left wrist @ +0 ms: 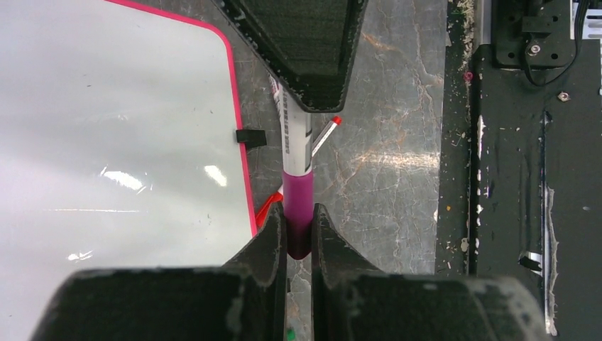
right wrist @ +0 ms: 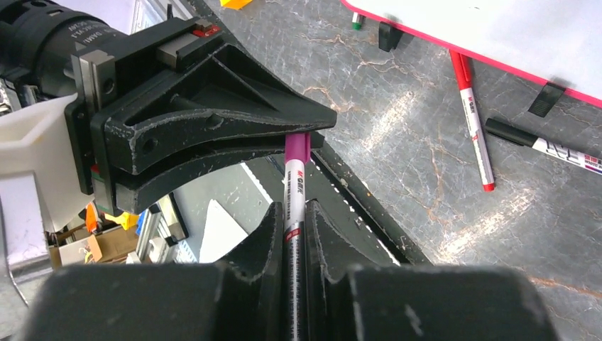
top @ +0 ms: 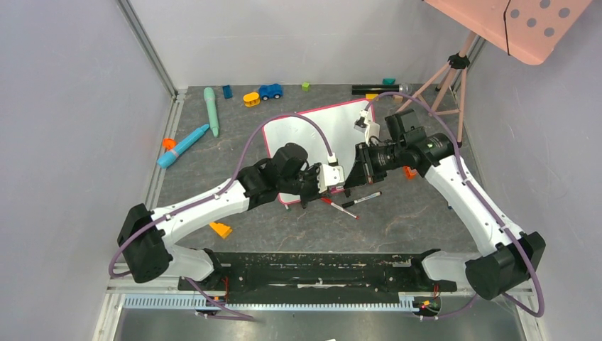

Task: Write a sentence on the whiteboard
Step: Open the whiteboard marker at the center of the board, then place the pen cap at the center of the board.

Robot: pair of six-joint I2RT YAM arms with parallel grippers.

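The left gripper [left wrist: 299, 226] is pressed together on the magenta cap [left wrist: 298, 195] of a marker [right wrist: 293, 199]. The right gripper [right wrist: 292, 231] faces it nose to nose and pinches the white barrel of the same marker. The pen runs straight between the two claws, with the cap seated on the barrel.

The step in hand looks like uncapping. Writing has not begun: the whiteboard [top: 312, 135] shows bare white, and no sentence can be seen on it. The next move probably calls for a straight pull apart along the pen's axis, with both grips firm so the barrel does not skew.

The claws meet over the middle of the board's near edge, above the grey table [top: 426, 213]. Below them lie a red pen [top: 339, 207] and a black pen [top: 363, 199], close to the pink frame and its black clip foot [left wrist: 250, 137].

The right claw seems to have more room to draw back rightward. The left arm lies across the board's near left edge, so its retreat would pass over the frame. The black base rail [top: 319, 266] bounds the near side.
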